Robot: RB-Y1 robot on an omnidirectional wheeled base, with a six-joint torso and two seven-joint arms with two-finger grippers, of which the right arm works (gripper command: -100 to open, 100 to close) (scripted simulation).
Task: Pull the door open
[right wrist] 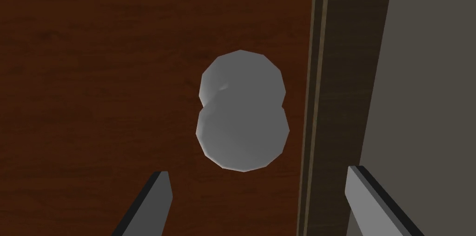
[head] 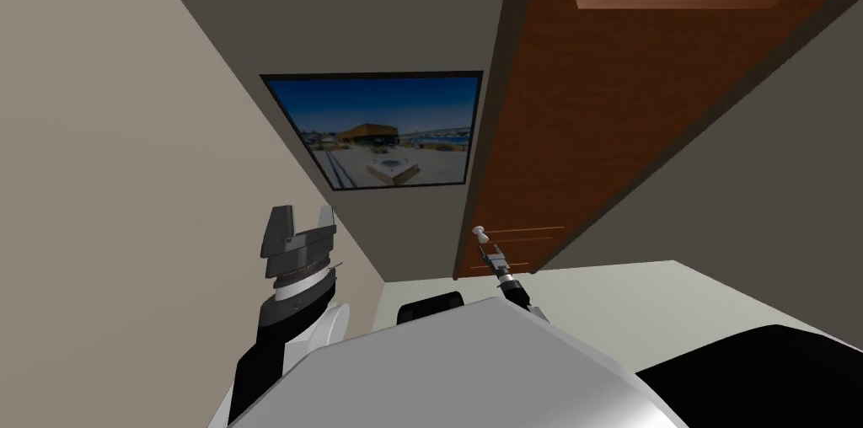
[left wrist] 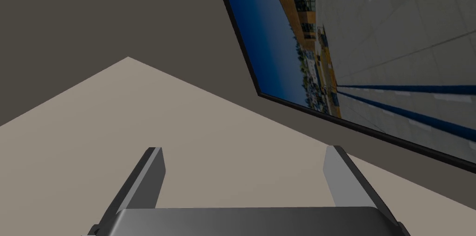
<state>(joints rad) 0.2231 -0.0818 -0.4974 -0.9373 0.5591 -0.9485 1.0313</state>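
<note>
Grey wall [head: 379, 10], brown door [head: 640, 111]: pale knob [right wrist: 241, 112] beside the frame [right wrist: 325, 108].
My right gripper [right wrist: 259, 173], blades spread wide, empty, faces the knob dead ahead, just short of it; the nearer arm. Left gripper [left wrist: 245, 149], spread and empty too, held well aside.

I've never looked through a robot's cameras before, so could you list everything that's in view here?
Door: one, reddish-brown wood, ahead to the right.
Knob: one, light grey, on the door near the frame.
Door frame: one, dark brown, beside the knob.
Framed picture: one, blue sky and buildings, black border, on the grey wall left of the door.
Beige wall: one, on the left.
Grey wall: one, around the door.
Floor: pale, below the door.
Left gripper: one, grey, open, raised near the picture.
Right gripper: one, grey, open, pointed at the knob, not yet around it.
</note>
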